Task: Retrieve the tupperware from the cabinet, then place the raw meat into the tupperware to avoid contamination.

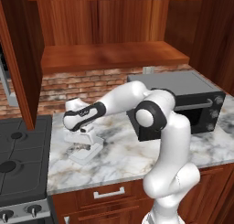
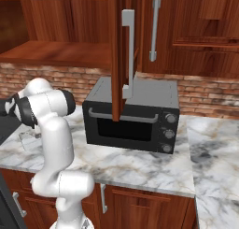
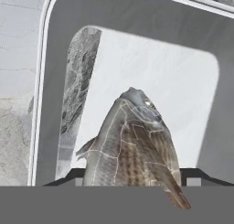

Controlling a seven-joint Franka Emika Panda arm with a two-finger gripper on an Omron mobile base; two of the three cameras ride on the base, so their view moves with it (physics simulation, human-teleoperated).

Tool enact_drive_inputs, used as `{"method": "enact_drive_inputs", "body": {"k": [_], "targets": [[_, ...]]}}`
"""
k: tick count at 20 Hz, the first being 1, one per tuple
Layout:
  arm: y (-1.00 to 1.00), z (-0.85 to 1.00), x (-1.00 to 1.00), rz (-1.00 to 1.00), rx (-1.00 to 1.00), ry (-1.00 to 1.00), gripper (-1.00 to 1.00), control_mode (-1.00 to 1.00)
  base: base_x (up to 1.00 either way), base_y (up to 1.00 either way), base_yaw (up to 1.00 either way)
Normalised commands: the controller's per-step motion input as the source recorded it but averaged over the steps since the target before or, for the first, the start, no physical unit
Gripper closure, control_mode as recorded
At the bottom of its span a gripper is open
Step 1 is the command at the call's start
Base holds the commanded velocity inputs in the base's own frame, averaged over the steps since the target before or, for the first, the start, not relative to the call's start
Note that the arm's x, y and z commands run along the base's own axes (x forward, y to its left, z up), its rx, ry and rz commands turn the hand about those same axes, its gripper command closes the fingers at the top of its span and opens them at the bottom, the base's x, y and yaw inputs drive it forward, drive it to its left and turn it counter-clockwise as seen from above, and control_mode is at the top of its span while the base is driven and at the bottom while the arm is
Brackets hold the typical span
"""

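Marble counter (image 1: 123, 159) bears smooth square tupperware (image 3: 137, 45); pincer (image 3: 132, 184) grips scaly raw meat (image 3: 132, 145).

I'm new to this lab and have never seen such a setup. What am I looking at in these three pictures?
A white robot arm stands at a rendered kitchen counter. Two pictures come from cameras on its base, behind it to left and right; the third looks along its gripper. On the marble sit a black toaster oven and the tupperware, a shallow pale container. The cabinet above stands open. In the hand picture the raw meat, a fish-shaped piece, sits between the finger tips, directly over the container's floor, apparently held.
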Motion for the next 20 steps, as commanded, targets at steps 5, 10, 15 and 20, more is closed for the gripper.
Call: {"method": "enact_drive_inputs", "body": {"k": [5, 10, 15, 20], "targets": [[0.02, -0.08, 0.00, 0.00, 0.00, 0.03, -1.00, -1.00, 0.00, 0.00, 0.00], [0.00, 0.00, -0.09, 0.00, 0.00, 0.00, -1.00, -1.00, 0.00, 0.00, 0.00], [-0.03, 0.07, -0.26, 0.00, 0.00, -0.01, -1.00, -1.00, 0.00, 0.00, 0.00], [-0.09, 0.05, -0.33, 0.00, 0.04, -0.10, -1.00, -1.00, 0.00, 0.00, 0.00]]}}
